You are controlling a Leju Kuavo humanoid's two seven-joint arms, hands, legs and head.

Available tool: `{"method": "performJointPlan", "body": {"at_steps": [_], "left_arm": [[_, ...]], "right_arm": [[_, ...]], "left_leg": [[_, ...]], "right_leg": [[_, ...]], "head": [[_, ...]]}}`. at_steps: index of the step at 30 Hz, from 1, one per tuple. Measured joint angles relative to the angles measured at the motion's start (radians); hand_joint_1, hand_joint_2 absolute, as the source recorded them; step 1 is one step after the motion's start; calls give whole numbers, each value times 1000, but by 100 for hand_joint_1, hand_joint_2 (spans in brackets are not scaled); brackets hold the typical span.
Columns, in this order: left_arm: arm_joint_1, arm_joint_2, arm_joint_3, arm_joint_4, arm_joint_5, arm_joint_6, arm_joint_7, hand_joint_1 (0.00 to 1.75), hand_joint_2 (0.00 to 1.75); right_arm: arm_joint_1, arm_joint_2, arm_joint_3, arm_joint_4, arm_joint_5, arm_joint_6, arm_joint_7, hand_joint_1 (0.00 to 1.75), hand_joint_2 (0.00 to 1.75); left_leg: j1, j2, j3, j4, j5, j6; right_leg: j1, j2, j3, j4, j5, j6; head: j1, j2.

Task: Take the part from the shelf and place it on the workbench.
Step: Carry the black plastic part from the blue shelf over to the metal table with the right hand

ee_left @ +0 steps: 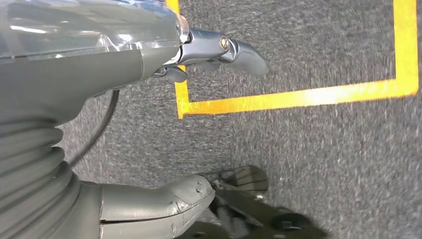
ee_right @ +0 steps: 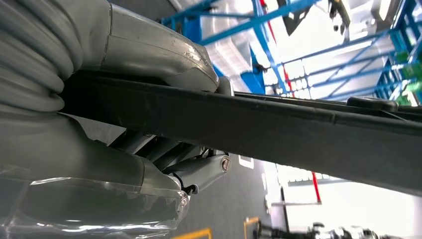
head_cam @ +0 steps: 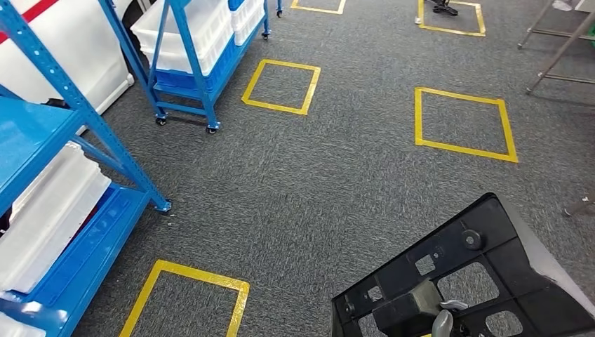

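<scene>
Part (head_cam: 484, 270), black plastic panel w/ cut-out windows and a round boss, sits low and to my right in the head view, tilted, one corner pointing up and away over the carpet. My right hand (head_cam: 421, 309) grips it at the near edge; thumb (ee_right: 149, 55) pressed on one face, fingers (ee_right: 199, 169) clamped on the other, panel edge (ee_right: 298, 127) running out between them in the right wrist view. Held in the air, not resting on anything I can see.

My left hand (ee_left: 124, 124) hangs over the floor, holding nothing: thumb (ee_left: 159, 201) and fingers (ee_left: 239, 55) apart, only carpet between them. Yellow tape corner (ee_left: 298, 94) on the floor beyond the fingers.

Grey carpet (head_cam: 337, 182) all round. Nearest on my left, a yellow tape square (head_cam: 186, 295), and beside it a blue shelf rack (head_cam: 91, 232) w/ white bins (head_cam: 49, 217) on its lower level. Further out, two more tape squares (head_cam: 281, 86) mid-floor, one left of centre, the other (head_cam: 464, 125) to the right. To the left of the left one, a second blue rack on castors (head_cam: 189, 77), also loaded w/ white bins. Far right, metal frame legs (head_cam: 554, 56); another tape square (head_cam: 449, 17) at the far edge.
</scene>
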Motion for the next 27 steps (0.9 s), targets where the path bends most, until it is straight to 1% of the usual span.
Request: {"method": "performJointPlan", "body": {"at_steps": [1,2,3,4,5,6,7,8,9,10,11,12,13,14,15,16,17,18,19,20,21,22,23,24,25,26,27], "left_arm": [[1,2,0,0,1,1,0,0,175],[1,5,2,0,3,2,-1,0,175],[0,8,3,0,5,2,-2,0,175],[0,11,6,0,9,2,-3,0,175],[-1,13,8,0,12,3,-4,0,175],[-2,16,10,0,14,4,-5,0,175],[-3,18,10,0,16,4,-6,0,175],[-5,20,11,0,17,5,-6,0,175],[-6,22,11,0,17,5,-6,0,175],[-7,24,11,0,17,6,-7,0,175],[-7,26,12,-1,18,8,-8,0,175],[-7,29,13,-1,18,9,-10,0,175],[-6,33,14,-1,20,11,-12,0,175],[-5,38,16,-1,21,12,-14,0,175],[-5,43,18,-1,23,12,-17,0,175],[-6,48,20,-1,26,12,-20,0,175],[-8,53,23,-2,31,12,-24,0,175],[-10,57,26,-2,34,13,-27,0,175],[-12,61,30,-2,37,13,-30,0,175],[-13,64,33,-3,40,14,-33,0,175],[-14,67,36,-3,42,15,-35,0,175],[-16,69,38,-3,45,15,-37,0,175],[-19,70,39,-3,48,16,-39,0,175],[-21,72,40,-4,50,17,-40,0,175],[-23,74,42,-4,52,18,-41,0,175],[-24,76,43,-5,52,19,-42,0,175],[-22,78,44,-5,53,19,-42,0,175]], "right_arm": [[-1,0,-2,3,5,0,-1,175,175],[-2,0,-5,6,11,1,-3,175,175],[-4,0,-8,9,19,4,-6,175,175],[-8,0,-12,12,29,7,-8,175,175],[-12,0,-17,16,39,11,-10,175,175],[-16,0,-21,19,48,16,-12,175,175],[-18,0,-25,22,54,19,-13,175,175],[-19,0,-30,25,59,21,-14,175,175],[-19,0,-35,28,62,23,-15,175,175],[-21,0,-40,30,67,24,-17,175,175],[-24,0,-44,32,73,27,-19,175,175],[-29,-1,-47,36,80,32,-21,175,175],[-35,-1,-50,40,88,38,-23,175,175],[-41,-1,-53,44,96,45,-25,175,175],[-46,-1,-58,50,105,51,-28,175,175],[-51,-1,-64,57,115,57,-30,175,175],[-56,-1,-70,65,128,63,-35,175,175],[-63,-1,-76,72,142,69,-40,175,175],[-71,-1,-81,80,156,76,-45,175,175],[-80,-1,-86,87,168,82,-51,175,175],[-87,-1,-92,94,176,88,-56,175,175],[-93,-1,-98,99,183,93,-59,175,175],[-96,-1,-106,104,187,98,-63,175,175],[-97,-1,-114,108,191,102,-66,175,175],[-98,-1,-123,112,193,105,-68,175,175],[-102,-1,-129,116,195,108,-69,175,175],[-107,-1,-134,121,196,110,-71,175,175]], "left_leg": [[3,-2,1,-19,28,-4],[7,-9,20,-73,70,-8],[13,-33,43,-134,104,-12],[17,-61,61,-186,126,-13],[19,-83,71,-217,134,-11],[18,-97,72,-225,130,-6],[15,-91,71,-226,130,1],[15,-78,72,-227,133,9],[16,-65,74,-231,136,16],[16,-52,77,-236,139,23],[16,-37,78,-241,142,28],[13,-22,79,-244,143,31],[11,-5,80,-246,143,33],[8,11,80,-246,142,34],[7,27,80,-246,140,35],[6,42,82,-246,138,34],[5,55,86,-246,135,33],[5,66,90,-246,132,31],[4,78,95,-247,129,27],[4,87,99,-249,126,23],[5,96,103,-251,124,17],[6,105,107,-255,123,11],[7,114,112,-259,122,4],[9,112,118,-259,118,-1],[10,93,117,-249,110,-5],[12,67,106,-219,91,-8],[14,35,81,-167,64,-9]], "right_leg": [[-2,17,0,6,-3,3],[-5,33,-1,14,-7,7],[-8,49,-4,24,-13,13],[-10,63,-11,39,-19,20],[-11,75,-19,50,-23,27],[-11,86,-27,57,-24,34],[-12,98,-34,60,-23,41],[-14,109,-37,58,-20,46],[-15,104,-40,60,-20,51],[-14,82,-49,77,-31,55],[-14,50,-67,112,-51,58],[-13,12,-94,165,-80,62],[-14,-15,-128,229,-110,65],[-17,-27,-156,283,-128,68],[-18,-32,-172,313,-131,68],[-20,-36,-168,304,-115,67],[-20,-42,-142,256,-84,65],[-18,-60,-105,185,-52,60],[-12,-82,-70,120,-30,54],[-6,-100,-46,74,-19,48],[0,-110,-36,52,-18,41],[6,-106,-35,49,-19,36],[9,-94,-34,43,-18,30],[7,-83,-29,35,-14,25],[5,-72,-22,25,-11,18],[1,-61,-14,15,-8,12],[-2,-50,-9,10,-6,6]], "head": [[0,0],[0,0],[-1,0],[-2,0],[-2,0],[-3,0],[-4,0],[-4,0],[-4,0],[0,0],[4,0],[8,0],[12,0],[12,0],[12,0],[12,0],[12,0],[12,0],[12,0],[11,0],[11,0],[11,0],[11,0],[11,0],[11,0],[9,0],[7,0]]}}
